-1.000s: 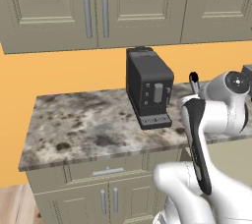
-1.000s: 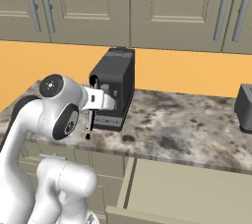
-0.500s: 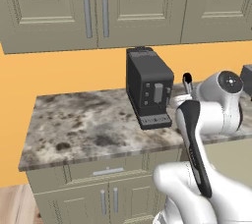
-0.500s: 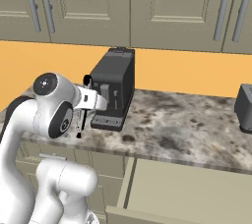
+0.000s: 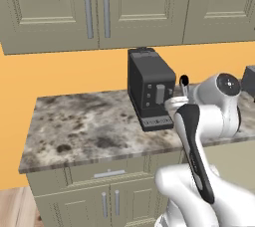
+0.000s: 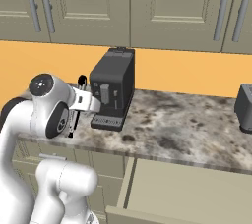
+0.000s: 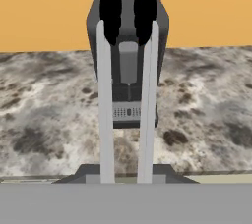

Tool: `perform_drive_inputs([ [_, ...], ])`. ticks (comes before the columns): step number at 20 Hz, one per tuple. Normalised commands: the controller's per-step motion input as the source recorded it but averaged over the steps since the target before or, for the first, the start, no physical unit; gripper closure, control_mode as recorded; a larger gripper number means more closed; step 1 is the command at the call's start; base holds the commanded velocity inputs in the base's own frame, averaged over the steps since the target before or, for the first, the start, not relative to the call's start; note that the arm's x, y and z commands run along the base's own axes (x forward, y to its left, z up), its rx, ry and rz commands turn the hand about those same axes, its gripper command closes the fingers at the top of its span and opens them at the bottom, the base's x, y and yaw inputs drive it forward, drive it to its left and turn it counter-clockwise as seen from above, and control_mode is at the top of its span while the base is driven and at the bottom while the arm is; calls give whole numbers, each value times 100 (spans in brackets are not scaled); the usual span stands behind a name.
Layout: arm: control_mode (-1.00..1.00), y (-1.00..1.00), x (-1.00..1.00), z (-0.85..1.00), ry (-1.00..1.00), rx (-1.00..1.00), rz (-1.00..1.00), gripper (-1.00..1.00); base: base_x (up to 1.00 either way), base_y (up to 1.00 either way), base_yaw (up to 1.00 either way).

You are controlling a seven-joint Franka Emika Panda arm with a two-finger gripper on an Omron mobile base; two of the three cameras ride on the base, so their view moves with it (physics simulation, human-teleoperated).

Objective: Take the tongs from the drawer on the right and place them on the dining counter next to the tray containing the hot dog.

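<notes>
Hiding coffee mchn (image 7: 129, 46): tongs (image 7: 124, 100) in tool (image 7: 126, 175)

The white Franka arm folds up at its dark elbow, wrist level, its two-finger gripper (image 7: 126, 174) clamped on the slender black-and-silver tongs (image 7: 104, 95), whose black tips point away from the hand

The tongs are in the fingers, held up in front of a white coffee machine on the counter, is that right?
Not quite: the coffee machine is black, not white, as the left base view shows. The tongs are indeed gripped in the fingers, held up before it over the counter.
</notes>
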Motion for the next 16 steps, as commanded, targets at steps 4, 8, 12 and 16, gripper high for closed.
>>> perform_drive_inputs([
  [4, -100, 6, 0, 0, 0, 0, 0, 100, 0, 0, 0],
  [8, -100, 0, 0, 0, 0, 0, 0, 100, 0, 0, 0],
  [12, 100, 0, -7, 0, 0, 0, 0, 100, -22, 2, 0],
  [16, 100, 0, 0, 0, 0, 0, 0, 100, -55, 8, 0],
])
